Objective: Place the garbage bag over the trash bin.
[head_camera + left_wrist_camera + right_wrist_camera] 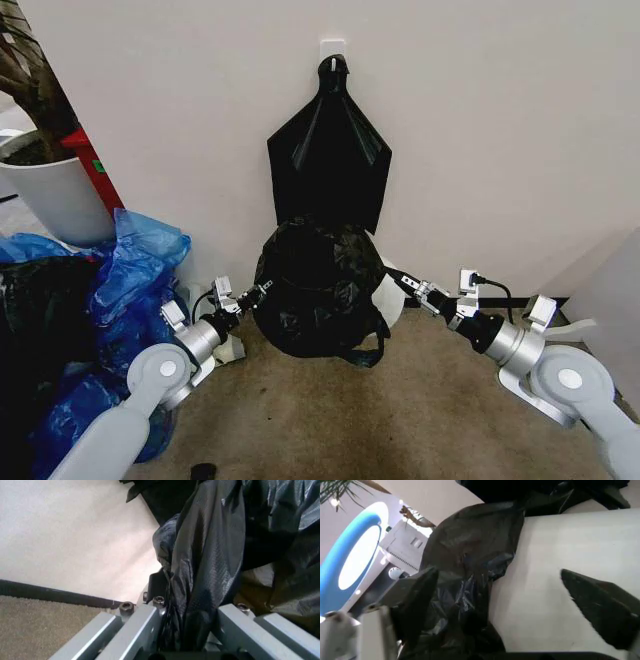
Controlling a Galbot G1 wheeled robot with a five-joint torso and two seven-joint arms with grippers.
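You have the garbage bag (pixel 318 290) draped over the trash bin (pixel 390 298), which stands on the carpet (pixel 400 410) against the wall (pixel 480 130), directly below a flat black bundle (pixel 328 150) hanging from a hook (pixel 332 48). The black film covers nearly all of the bin; only a pale strip of its side shows on your right, and a loop of the bag trails onto the carpet at the base.

Your left gripper (pixel 262 290) is at the bag's left edge. In the left wrist view a thick fold of the bag (pixel 210 573) runs down between the two metal fingers (pixel 142 626), so the jaws are clamped on that fold.

Your right gripper (pixel 408 284) is at the bin's right side. In the right wrist view its dark fingers (pixel 600 603) stand wide apart, one against the bag (pixel 465 577) and the other over the bin's pale wall (pixel 545 573), gripping nothing.

Blue bags (pixel 125 280) are piled to your left, with a white plant pot (pixel 55 195) behind them.
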